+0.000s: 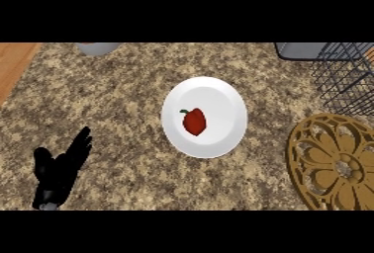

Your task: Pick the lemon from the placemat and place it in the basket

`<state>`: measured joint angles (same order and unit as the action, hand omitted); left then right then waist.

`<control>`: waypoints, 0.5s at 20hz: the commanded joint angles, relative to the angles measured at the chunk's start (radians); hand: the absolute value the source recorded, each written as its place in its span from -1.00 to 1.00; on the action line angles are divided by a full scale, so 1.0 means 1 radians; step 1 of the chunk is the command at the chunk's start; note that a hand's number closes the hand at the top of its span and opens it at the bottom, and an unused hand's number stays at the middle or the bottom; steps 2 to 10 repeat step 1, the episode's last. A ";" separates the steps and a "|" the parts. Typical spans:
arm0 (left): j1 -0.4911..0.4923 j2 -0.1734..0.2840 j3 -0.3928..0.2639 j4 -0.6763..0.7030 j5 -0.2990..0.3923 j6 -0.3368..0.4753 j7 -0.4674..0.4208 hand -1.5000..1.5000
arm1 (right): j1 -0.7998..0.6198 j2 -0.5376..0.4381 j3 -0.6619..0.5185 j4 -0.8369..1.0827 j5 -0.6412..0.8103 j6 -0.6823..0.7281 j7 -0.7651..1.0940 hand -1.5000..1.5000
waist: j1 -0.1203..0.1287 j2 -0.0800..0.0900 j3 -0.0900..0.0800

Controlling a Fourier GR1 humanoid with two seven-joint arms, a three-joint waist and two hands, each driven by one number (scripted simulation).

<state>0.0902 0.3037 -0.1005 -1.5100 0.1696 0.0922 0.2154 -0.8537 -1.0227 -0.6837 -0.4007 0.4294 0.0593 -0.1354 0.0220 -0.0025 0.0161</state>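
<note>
Resting at near left, the left hand [60, 168] is sitting open with fingers straight, holding nothing; right hand isn't showing anywhere. No lemon is showing either. The only fruit-like item is a small red thing with a dark stem [194, 121], lying in the middle of the white plate [219, 94] at counter centre, not on the placemat. The gold cut-out placemat [329, 163] at near right is carrying nothing visible, and the wire basket [347, 74] is standing at far right. Judging the red thing to be light, rigid and smooth-skinned, likely sliding on the glossy plate if nudged. Taking it across its widest part, fingers one side and thumb the other, looks safest.
</note>
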 commanded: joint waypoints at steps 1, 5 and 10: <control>0.049 0.004 -0.011 0.054 0.003 -0.012 0.060 0.00 | 0.056 -0.100 -0.060 0.076 -0.036 0.036 -0.041 -1.00 | -0.003 0.017 -0.011; 0.049 0.004 -0.011 0.054 0.003 -0.012 0.060 0.00 | 0.056 -0.100 -0.060 0.076 -0.036 0.036 -0.041 -1.00 | -0.003 0.017 -0.011; 0.049 0.004 -0.011 0.054 0.003 -0.012 0.060 0.00 | 0.056 -0.100 -0.060 0.076 -0.036 0.036 -0.041 -1.00 | -0.003 0.017 -0.011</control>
